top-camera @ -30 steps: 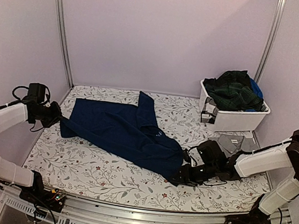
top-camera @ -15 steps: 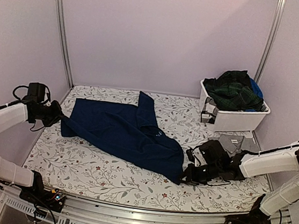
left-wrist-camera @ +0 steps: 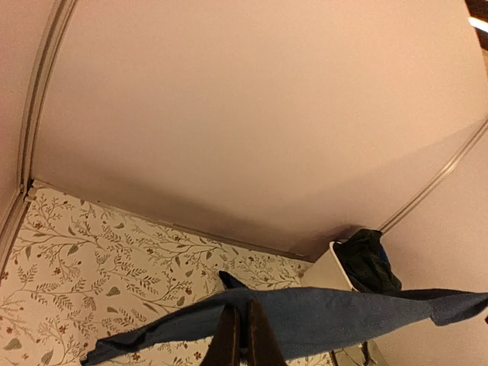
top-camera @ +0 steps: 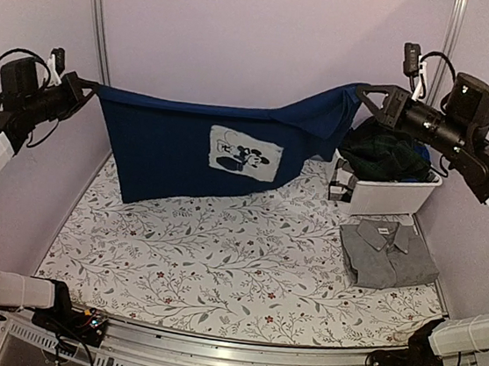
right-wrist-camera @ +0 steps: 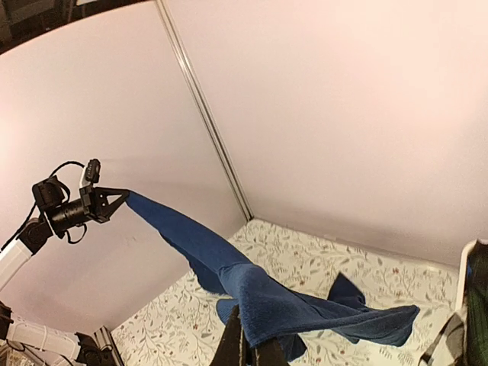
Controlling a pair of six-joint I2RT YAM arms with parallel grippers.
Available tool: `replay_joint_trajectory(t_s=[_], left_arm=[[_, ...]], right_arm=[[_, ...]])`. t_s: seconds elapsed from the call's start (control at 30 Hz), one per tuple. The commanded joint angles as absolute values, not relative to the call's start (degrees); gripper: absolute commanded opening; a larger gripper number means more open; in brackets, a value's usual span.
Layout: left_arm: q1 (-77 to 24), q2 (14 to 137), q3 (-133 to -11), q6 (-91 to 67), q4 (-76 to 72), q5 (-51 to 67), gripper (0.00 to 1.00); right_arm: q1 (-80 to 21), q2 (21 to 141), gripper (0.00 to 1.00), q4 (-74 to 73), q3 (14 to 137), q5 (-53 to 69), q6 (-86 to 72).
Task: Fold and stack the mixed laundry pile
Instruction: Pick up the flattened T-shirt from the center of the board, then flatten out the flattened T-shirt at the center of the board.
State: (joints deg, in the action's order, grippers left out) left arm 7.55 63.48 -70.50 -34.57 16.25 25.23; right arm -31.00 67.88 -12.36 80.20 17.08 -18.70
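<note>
Both sets are pinching. My left fingers (top-camera: 85, 86) grip one top corner of the navy shirt (top-camera: 178, 145) and my right fingers (top-camera: 374, 93) the other, so it hangs in the air across the back of the worktop (top-camera: 217, 268). It's my worry that the pinches look thin, and spreading wider could pull a corner free. The right end also sits just above the white bin (top-camera: 384, 195) and could snag the plaid garment (top-camera: 380, 154). The shirt's top edge sags slightly, with a white cartoon print facing me. The grey shirt (top-camera: 387, 252) lies folded on the right.
</note>
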Motion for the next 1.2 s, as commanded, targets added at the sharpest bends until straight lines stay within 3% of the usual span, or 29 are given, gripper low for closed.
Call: replay_joint_trajectory(t_s=[0.0,0.3,0.57,0.83,0.97,1.17], left_arm=[[7.19,59.46,-76.45,-34.20,12.71,32.77,0.00],[6.16,55.48,-86.81,-37.78,12.72,38.20,0.00],[6.17,60.94,-86.85,-37.71,15.59,33.18,0.00],[7.03,77.08,-81.85,-41.59,4.66,30.81,0.00],[7.14,90.65,-92.69,-42.34,0.97,32.91,0.00],[7.41,108.56,-124.35,-42.80,0.06,38.58,0.00]], right_arm=[[-30.96,67.74,0.00,-15.80,88.88,18.88,-9.10],[-30.99,65.72,0.00,-13.74,100.75,24.78,-9.43],[-30.37,69.36,0.00,-11.99,100.72,11.63,-7.15],[-15.01,83.79,0.00,-3.54,100.08,22.19,-18.29],[-10.99,96.22,0.00,-2.81,113.80,27.35,-23.53],[-7.56,119.61,0.00,-1.04,150.29,36.18,-32.45]])
